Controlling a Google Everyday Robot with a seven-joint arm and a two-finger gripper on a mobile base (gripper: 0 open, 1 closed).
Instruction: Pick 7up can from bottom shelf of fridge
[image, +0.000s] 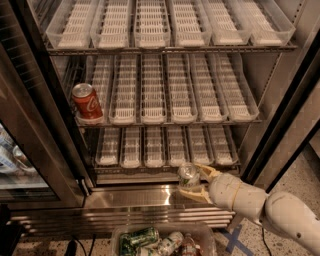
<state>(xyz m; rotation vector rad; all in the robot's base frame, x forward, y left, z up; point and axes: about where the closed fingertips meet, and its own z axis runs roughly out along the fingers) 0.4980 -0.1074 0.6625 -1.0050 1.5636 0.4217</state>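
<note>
1. Red Coca-Cola can (86, 102): far left on the middle rack, well apart from your path. It's only at risk if you swing wide.
2. Bin of cans (116, 235) on the floor below: if you drop the can, expect it to land there or roll off.
3. Bottom shelf (150, 169) and its steel ledge (130, 196): the ledge is just under the load. If you dip while retracting, the can base clips it.
4. 7up can (189, 175): in front of the bottom shelf, above the ledge. The claw (191, 181) is closed on it, one finger either side. It looks held near the fingertips, so a jerk could twist it loose.
5. Arm (260, 205) is near the fridge (282, 125) right frame. Pull straight back, since drifting right risks an elbow strike.
</note>
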